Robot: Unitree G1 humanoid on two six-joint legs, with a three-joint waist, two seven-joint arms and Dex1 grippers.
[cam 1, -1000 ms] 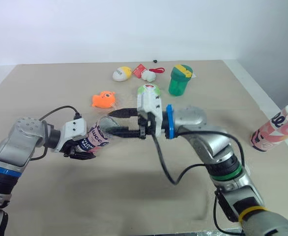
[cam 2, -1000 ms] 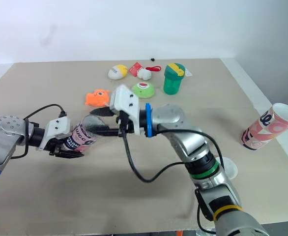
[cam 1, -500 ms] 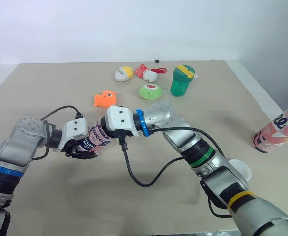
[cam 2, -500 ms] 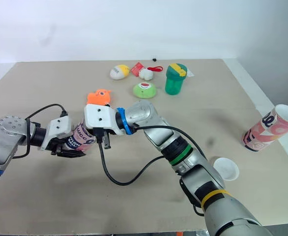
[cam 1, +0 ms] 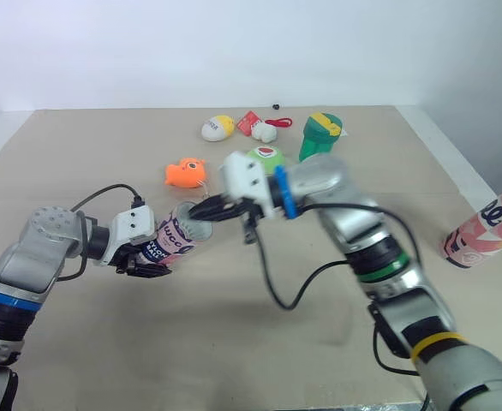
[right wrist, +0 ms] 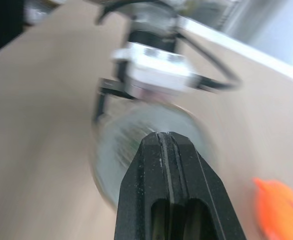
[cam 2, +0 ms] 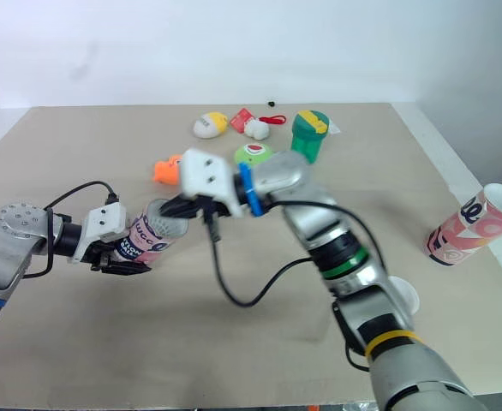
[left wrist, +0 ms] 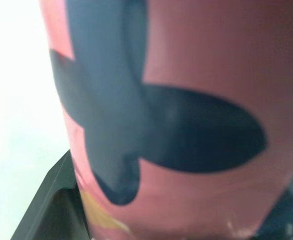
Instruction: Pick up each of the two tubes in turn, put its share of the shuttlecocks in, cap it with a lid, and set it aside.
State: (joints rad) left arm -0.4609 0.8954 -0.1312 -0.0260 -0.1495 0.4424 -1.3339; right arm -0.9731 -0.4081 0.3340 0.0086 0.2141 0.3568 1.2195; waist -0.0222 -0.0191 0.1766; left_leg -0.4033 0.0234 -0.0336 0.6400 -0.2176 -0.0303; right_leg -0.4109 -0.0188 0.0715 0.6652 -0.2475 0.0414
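**A:** Where is the tube?

**B:** The pink tube is in the left gripper, above the table. The gripper's fingers are clamped around the end away from the mouth. The tube is tilted, and its open mouth faces the middle of the table.

**A:** And the right gripper?

**B:** The right gripper has its tips right at that mouth. In the right wrist view its two fingers are pressed together, with nothing visible between them. The mouth is a blurred ring behind them.

**A:** Anything inside the tube?

**B:** I can't tell, it's too blurred.

**A:** The other one?

**B:** The second tube stands upright at the table's right edge, well apart from both grippers, with its mouth open.

**A:** What else is on the table?

**B:** An orange fish lies just beyond the held tube. Farther back are a green dome, a green cup and an egg toy.
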